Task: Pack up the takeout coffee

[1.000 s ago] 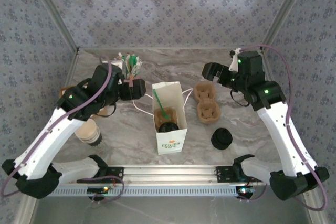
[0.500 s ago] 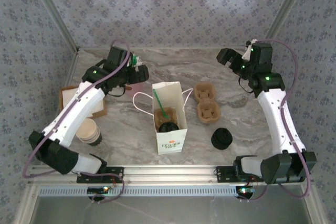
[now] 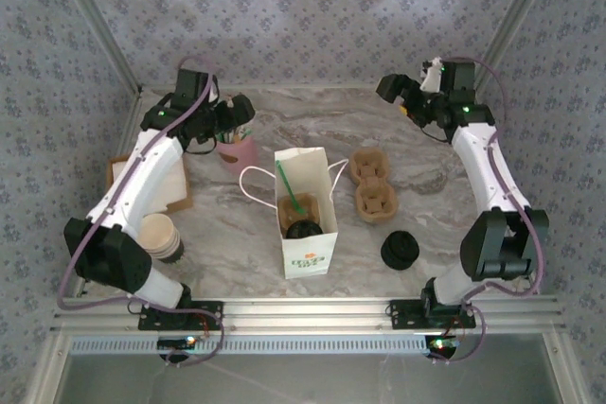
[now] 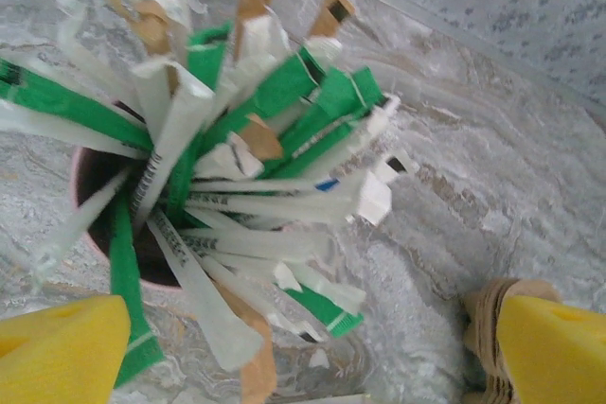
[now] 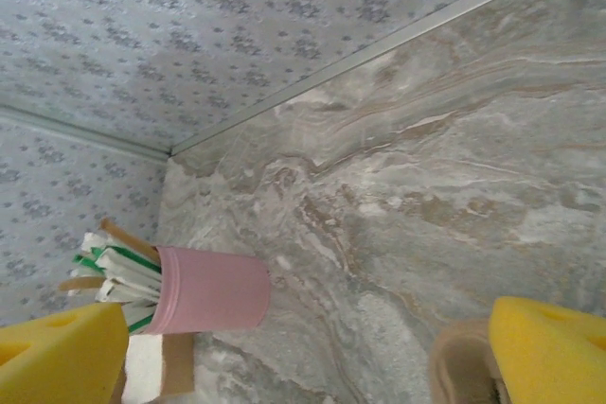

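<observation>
In the middle of the frame, the takeout coffee (image 3: pixel 303 228) is sitting lidded inside the white bag (image 3: pixel 310 257), so packing is seemingly nearing its end. At upper left, the left tool (image 3: pixel 235 122) is hovering wide open over the pink cup (image 3: pixel 237 151) of sachets (image 4: pixel 265 167), well apart from the coffee; moving left toward the white napkins looks next. At upper right, the right tool (image 3: pixel 396 96) is gaping empty.

Overhead cam looks down from behind the arms over the whole tabletop (image 3: pixel 312 125). Left wrist cam hovers close above the pink cup (image 4: pixel 95 186); right wrist cam sees that cup side-on from well off.
</observation>
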